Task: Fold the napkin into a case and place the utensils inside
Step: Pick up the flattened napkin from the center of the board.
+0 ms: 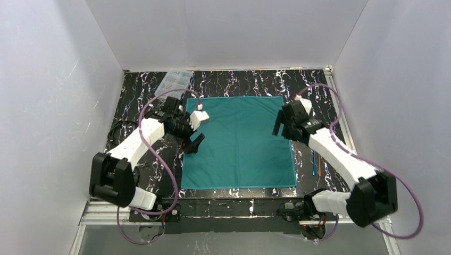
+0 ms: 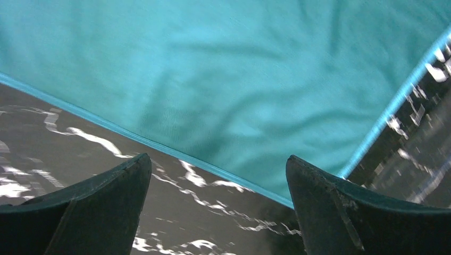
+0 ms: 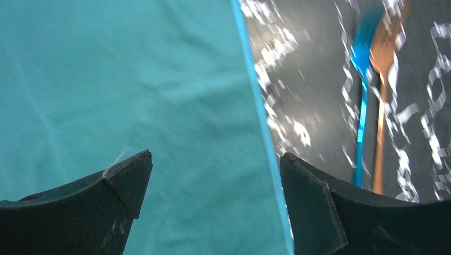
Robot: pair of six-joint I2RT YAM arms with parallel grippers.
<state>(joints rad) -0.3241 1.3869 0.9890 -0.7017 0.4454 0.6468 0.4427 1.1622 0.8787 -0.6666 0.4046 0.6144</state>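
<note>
Black marbled table (image 1: pixel 239 79) carries napkin (image 1: pixel 239 141) flat at frame ctr, fold not begun; left gripper (image 2: pixel 218 175) & right gripper (image 3: pixel 215 170) hang spread, empty; next move prob. needs a corner pinch.

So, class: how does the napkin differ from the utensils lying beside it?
The napkin is a broad, soft teal square; the utensils are thin pieces, one blue, one orange. The napkin is spread open mid-table; the utensils lie side by side off its right edge. Both lie flat on the table.
</note>
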